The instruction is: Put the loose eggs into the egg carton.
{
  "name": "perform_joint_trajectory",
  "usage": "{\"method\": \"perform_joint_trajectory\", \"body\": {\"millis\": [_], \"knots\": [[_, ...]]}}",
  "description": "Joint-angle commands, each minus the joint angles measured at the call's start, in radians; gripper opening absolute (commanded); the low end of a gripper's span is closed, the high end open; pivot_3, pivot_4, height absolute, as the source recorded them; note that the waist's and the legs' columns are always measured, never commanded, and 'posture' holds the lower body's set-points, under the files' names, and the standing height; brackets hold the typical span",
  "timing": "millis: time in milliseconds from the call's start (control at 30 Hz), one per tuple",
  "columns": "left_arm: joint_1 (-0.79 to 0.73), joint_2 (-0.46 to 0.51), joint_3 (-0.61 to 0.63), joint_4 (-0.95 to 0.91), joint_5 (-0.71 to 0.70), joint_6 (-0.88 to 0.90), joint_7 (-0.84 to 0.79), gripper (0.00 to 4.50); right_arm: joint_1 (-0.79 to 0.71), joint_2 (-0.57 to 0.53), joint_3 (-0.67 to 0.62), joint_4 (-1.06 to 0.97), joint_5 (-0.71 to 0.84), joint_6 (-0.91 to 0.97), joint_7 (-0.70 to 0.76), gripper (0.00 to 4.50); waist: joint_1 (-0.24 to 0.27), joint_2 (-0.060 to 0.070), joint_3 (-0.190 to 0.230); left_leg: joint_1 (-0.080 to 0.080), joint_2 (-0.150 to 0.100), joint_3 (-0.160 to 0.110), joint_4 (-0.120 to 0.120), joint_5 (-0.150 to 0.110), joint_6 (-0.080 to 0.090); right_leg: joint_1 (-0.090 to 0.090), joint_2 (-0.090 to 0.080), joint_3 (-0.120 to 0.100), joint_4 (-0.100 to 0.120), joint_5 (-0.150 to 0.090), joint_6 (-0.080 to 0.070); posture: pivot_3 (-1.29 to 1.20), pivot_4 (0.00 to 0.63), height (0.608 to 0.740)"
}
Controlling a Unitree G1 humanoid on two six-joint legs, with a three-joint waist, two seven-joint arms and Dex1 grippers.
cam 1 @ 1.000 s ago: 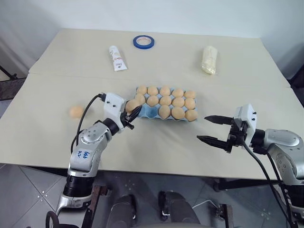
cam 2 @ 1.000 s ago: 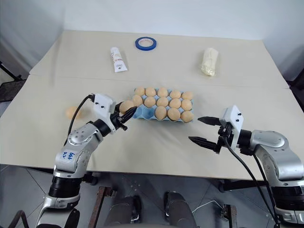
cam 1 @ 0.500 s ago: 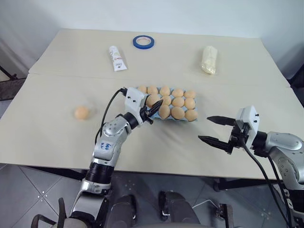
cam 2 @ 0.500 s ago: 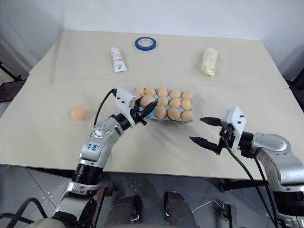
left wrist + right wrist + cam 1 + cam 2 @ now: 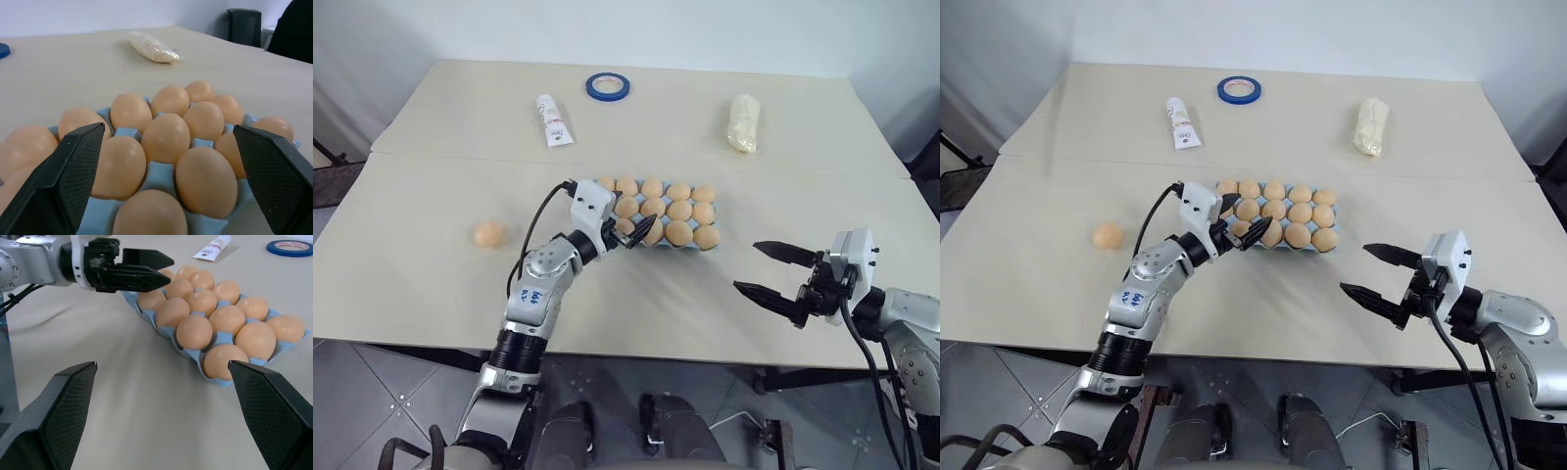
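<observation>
Light blue moulded pulp is what I have in the middle of the tabletop: the egg carton, its cups filled with tan eggs packed in three rows. I cannot tell whether every cup is taken, since my left gripper covers the near left corner. That gripper sits right at the carton's left end, its two black fingers spread wide with nothing between them, and the wrist camera looks straight over the rows of eggs between the fingers.

One loose egg lies alone on the tabletop, well to the left of the carton and apart from the left arm.

My right gripper hangs to the right of the carton and nearer to me, clear of it, jaws standing wide and empty, pointing left toward the carton.

On the far side of the tabletop I see a blue tape ring, a white tube lying to its near left, and a cream lumpy bag off to the far right. All three are well apart from the carton.
</observation>
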Motion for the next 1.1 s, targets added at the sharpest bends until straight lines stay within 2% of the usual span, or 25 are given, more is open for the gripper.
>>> {"method": "perform_joint_trajectory", "body": {"millis": [33,200,467,700,867,967,1100], "knots": [[0.056,0.053,0.038,-0.143,-0.062,0.046,-0.057,4.48,0.007,0.016,-0.042,-0.041,0.034,-0.036,0.003,4.50,0.000,0.000,0.000,0.000,0.000,0.000,0.000,0.000,0.000,0.000,0.000,0.000,0.000,0.000,0.000,0.00,0.150,0.740],[0.194,0.200,0.125,-0.290,-0.176,0.120,-0.176,4.48,0.003,0.038,-0.044,-0.045,0.060,-0.051,0.007,4.50,-0.001,0.000,0.000,0.001,0.001,0.000,-0.001,0.000,-0.001,0.000,0.000,0.000,0.001,0.000,-0.001,0.00,0.150,0.740],[0.368,0.421,0.340,-0.315,-0.263,0.163,-0.274,4.48,0.009,0.040,-0.031,-0.042,0.057,-0.054,0.004,4.50,0.001,0.001,0.000,0.001,0.000,0.000,-0.001,0.000,0.000,0.000,-0.001,0.000,0.000,-0.001,-0.002,0.00,0.150,0.740],[0.535,0.507,0.515,-0.325,-0.318,0.160,-0.329,4.48,0.015,0.037,-0.037,-0.040,0.059,-0.056,0.010,4.50,0.000,0.001,0.000,0.001,0.001,0.000,-0.004,-0.001,0.000,-0.001,-0.002,0.000,-0.002,-0.002,-0.004,0.00,0.150,0.740],[0.600,0.530,0.592,-0.310,-0.324,0.143,-0.338,4.48,0.011,0.033,-0.034,-0.035,0.058,-0.052,0.014,4.50,0.001,0.001,0.000,0.001,0.001,-0.001,-0.007,-0.004,-0.005,-0.002,-0.002,-0.001,-0.003,-0.003,-0.006,0.00,0.150,0.740],[0.585,0.523,0.598,-0.266,-0.289,0.086,-0.327,4.48,0.001,0.030,-0.027,-0.027,0.053,-0.048,0.015,4.50,0.002,0.001,0.000,0.001,0.001,-0.001,-0.007,-0.004,-0.005,-0.002,-0.002,-0.001,-0.003,-0.003,-0.006,0.00,0.150,0.740],[0.527,0.503,0.548,-0.236,-0.269,0.058,-0.299,4.48,-0.016,0.032,-0.021,-0.018,0.046,-0.050,0.015,4.50,0.003,0.001,0.000,0.001,0.001,-0.001,-0.008,-0.004,-0.005,-0.001,-0.003,-0.001,-0.005,-0.003,-0.006,0.00,0.150,0.740]]}}
